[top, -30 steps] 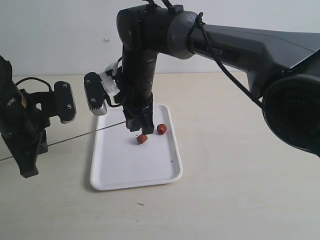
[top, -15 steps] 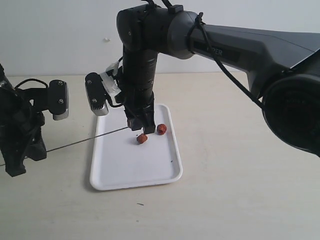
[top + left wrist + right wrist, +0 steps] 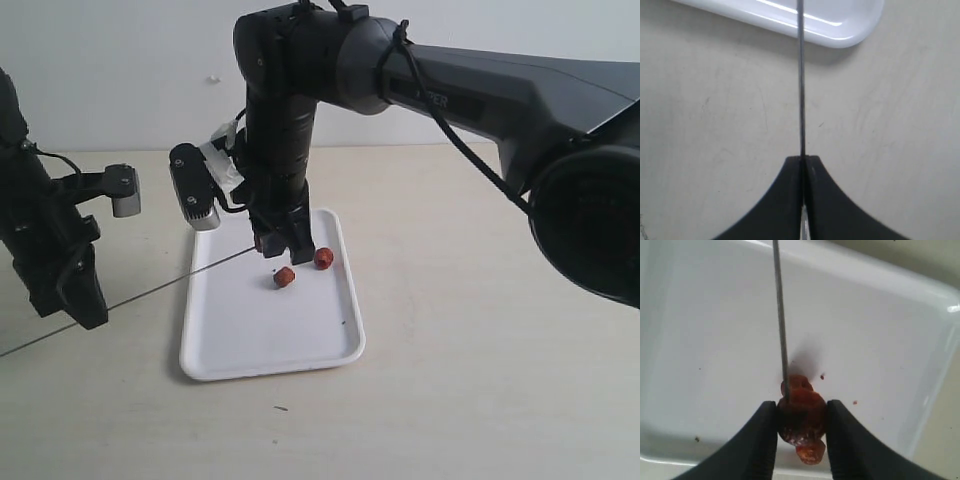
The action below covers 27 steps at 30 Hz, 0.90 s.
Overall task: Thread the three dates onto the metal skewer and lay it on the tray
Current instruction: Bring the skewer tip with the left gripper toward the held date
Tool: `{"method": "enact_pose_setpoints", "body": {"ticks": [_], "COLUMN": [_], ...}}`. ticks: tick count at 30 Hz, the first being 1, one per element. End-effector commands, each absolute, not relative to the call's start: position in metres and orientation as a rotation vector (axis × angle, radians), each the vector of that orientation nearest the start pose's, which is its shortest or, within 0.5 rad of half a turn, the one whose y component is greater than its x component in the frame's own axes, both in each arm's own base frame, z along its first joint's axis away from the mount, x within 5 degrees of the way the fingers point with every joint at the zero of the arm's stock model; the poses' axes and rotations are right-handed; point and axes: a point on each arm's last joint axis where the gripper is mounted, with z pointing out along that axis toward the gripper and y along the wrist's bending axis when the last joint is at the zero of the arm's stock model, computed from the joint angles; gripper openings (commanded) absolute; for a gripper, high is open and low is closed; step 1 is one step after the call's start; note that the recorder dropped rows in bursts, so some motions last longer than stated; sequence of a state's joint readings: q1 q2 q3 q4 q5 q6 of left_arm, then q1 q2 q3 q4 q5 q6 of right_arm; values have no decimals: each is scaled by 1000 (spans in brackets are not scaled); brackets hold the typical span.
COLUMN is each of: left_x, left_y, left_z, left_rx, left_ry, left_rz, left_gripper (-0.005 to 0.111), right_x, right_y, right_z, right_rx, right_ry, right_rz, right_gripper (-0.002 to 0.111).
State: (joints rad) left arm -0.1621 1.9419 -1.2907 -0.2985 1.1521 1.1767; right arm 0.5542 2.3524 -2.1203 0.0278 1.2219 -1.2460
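Beige tabletop (image 3: 480, 380), left half of the frame: the left gripper (image 3: 88, 308), clamped on the metal skewer (image 3: 170, 280), has swung toward centre, pressing its tip at the first date (image 3: 802, 407) pinched in the right gripper (image 3: 284, 248) over the tray (image 3: 270, 350), so piercing looks begun; second date (image 3: 284, 277) and third date (image 3: 323, 258) wait there

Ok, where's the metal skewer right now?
In the exterior view the metal skewer slants across the left side, pinched by the left gripper, its tip over the tray at the date in the right gripper.
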Motion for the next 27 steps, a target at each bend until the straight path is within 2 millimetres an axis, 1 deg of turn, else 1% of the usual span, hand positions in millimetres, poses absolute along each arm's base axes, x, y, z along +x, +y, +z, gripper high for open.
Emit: {"method": "enact_pose_setpoints", "body": {"ticks": [1,7,18,24,27], "left_x": [347,348,346,345,346], "left_y": [-81,-81,-80,-80,-80], "left_z": [172,172,172,173,173], "left_rx": [1708,1705,1711,1718,1713], "left_ry": [2577,2571,2593,2598,2594], "left_rz": [-486,-465,-464,-474,-466], "left_gripper": [0,0,0,0,0], "right_x": [420,419,419,421,421], "right_y": [262,264,263,260,260], "right_z": [200,200,200,200,200], "right_rx": [-2297,-2302,-2310,-2319,-2303], "right_ry": [1811,1791,1787,1796,1816], "right_rz": [-77,-41,-58,-114,-111], "right_gripper": [32,32,32,32,32]}}
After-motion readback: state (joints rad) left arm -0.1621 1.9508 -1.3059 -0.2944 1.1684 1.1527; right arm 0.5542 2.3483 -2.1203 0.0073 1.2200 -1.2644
